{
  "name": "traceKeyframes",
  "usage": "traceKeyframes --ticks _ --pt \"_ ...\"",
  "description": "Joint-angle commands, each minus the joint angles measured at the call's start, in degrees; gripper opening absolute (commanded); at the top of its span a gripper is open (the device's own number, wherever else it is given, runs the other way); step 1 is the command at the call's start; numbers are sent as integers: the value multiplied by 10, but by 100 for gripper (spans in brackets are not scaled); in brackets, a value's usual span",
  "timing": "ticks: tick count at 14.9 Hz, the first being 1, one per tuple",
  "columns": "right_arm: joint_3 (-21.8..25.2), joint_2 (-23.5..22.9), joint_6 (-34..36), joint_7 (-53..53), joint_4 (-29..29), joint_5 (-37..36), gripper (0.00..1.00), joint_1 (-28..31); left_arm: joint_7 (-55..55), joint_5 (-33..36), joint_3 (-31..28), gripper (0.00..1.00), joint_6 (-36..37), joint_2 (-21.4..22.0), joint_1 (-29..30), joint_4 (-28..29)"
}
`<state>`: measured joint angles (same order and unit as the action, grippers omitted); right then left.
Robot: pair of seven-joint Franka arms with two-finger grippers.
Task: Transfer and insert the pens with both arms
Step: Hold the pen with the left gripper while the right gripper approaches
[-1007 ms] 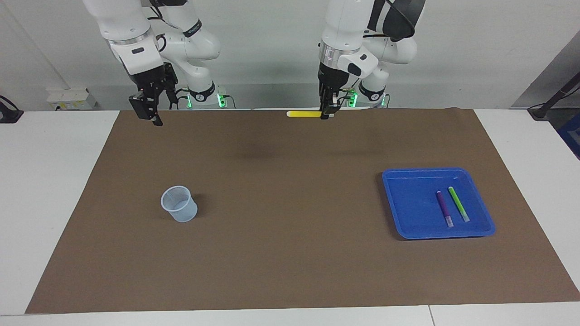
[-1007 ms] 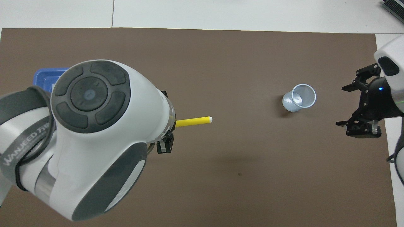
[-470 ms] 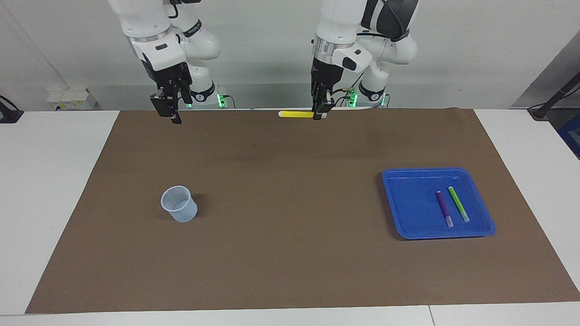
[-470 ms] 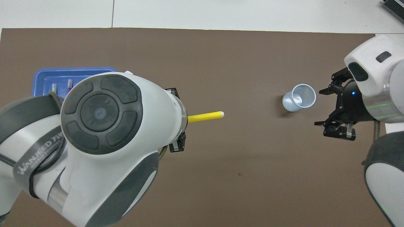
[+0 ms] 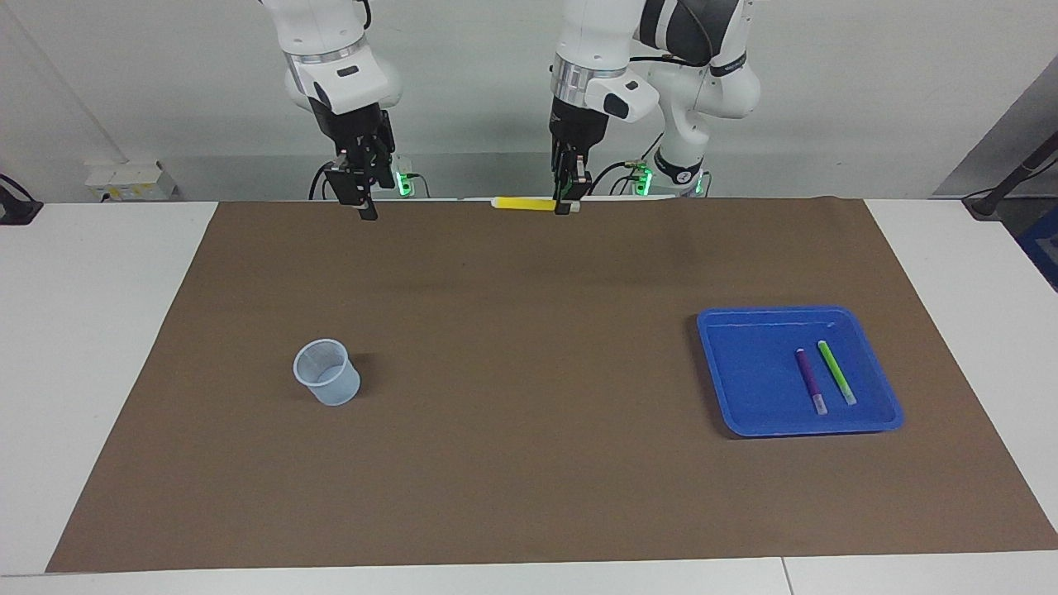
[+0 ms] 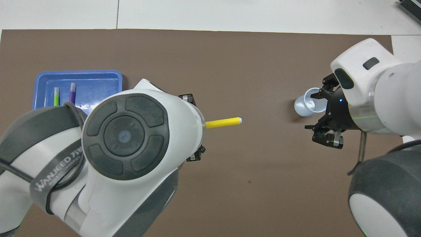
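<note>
Holding the yellow pen [image 5: 523,203] level, the left gripper [image 5: 564,202] hangs high over the brown mat [image 5: 529,463]. Right gripper [image 5: 361,198], jaws apart, hangs empty above the mat near the cup [image 5: 327,372]. Purple pen [image 5: 810,381] and green pen [image 5: 836,372] lie in the blue tray [image 5: 744,413], near the left arm's end; bare mat lies between cup and tray.

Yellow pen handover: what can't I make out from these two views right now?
- Overhead view: the left arm's wrist hides the left gripper's grip on the yellow pen.
- Overhead view: the right gripper covers part of the cup.
- Overhead view: the wrist hides part of the blue tray.
</note>
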<state>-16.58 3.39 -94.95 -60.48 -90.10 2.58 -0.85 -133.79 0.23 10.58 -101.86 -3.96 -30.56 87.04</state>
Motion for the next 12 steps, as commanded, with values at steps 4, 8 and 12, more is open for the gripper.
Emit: traceKeyframes --ticks 4,8,12 --pt "-1 6 -34 3 -13 8 67 -28 -15 13 -7 0 -5 -38 -20 -40" --pt "-2 7 -48 -1 -28 8 62 -42 -24 20 -6 0 -6 -46 -21 -50" --pt "-2 7 -67 6 -39 8 59 -63 -25 21 -7 0 -7 -46 -24 -50"
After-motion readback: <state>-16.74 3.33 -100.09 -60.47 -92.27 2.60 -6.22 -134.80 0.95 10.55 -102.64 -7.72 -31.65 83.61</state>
